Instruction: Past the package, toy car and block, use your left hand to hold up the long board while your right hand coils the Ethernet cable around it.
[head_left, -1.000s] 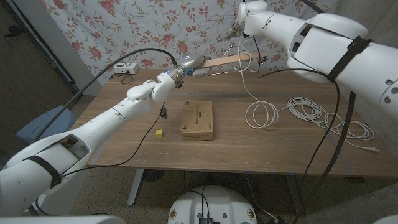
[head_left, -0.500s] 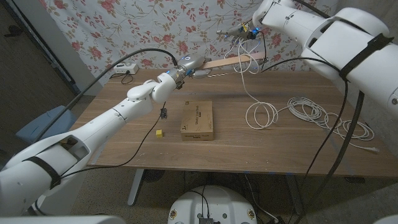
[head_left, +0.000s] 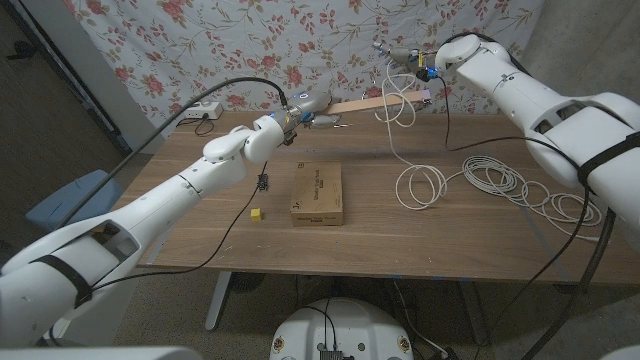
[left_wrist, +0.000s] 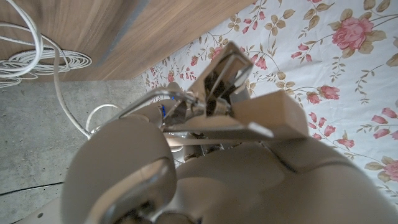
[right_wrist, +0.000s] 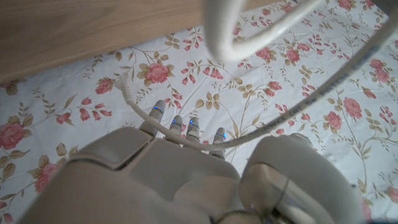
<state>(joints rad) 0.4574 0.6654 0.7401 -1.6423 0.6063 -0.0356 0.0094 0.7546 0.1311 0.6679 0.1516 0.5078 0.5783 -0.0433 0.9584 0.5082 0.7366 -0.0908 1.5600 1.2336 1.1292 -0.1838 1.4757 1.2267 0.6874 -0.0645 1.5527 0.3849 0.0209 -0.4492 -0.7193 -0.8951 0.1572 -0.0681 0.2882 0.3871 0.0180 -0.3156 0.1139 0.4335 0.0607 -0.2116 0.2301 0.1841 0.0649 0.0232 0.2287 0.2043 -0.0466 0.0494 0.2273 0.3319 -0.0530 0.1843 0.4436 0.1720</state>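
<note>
Robot hand on the left (head_left: 303, 102) grips one end of the long board (head_left: 372, 101), holding it up, roughly level, above the far edge of the table (head_left: 200, 215). The right robot hand (head_left: 420, 66) hangs just above the board's free end with the white Ethernet cable (head_left: 403, 150) running through its fingers; the right wrist view shows the cable crossing them, but they are open, so I judge it not pinched. A loop or two already hangs around the board near that end, and the rest of the cable drops to loose coils on the table's right side.

Risks, as I judge them: the loops sit close to the free end and could slide off if the board tips downward there. The slack lies in tangled rings, so a snag could tug the board against a grip held only at one end. The cable could also slip from the right fingers mid-turn.

No open container is in view. The cardboard package (head_left: 318, 193) lies closed and flat at the table's middle, its contents unseen; the small toy car (head_left: 263, 181) and yellow block (head_left: 256, 214) sit beside it, well apart from the board.
</note>
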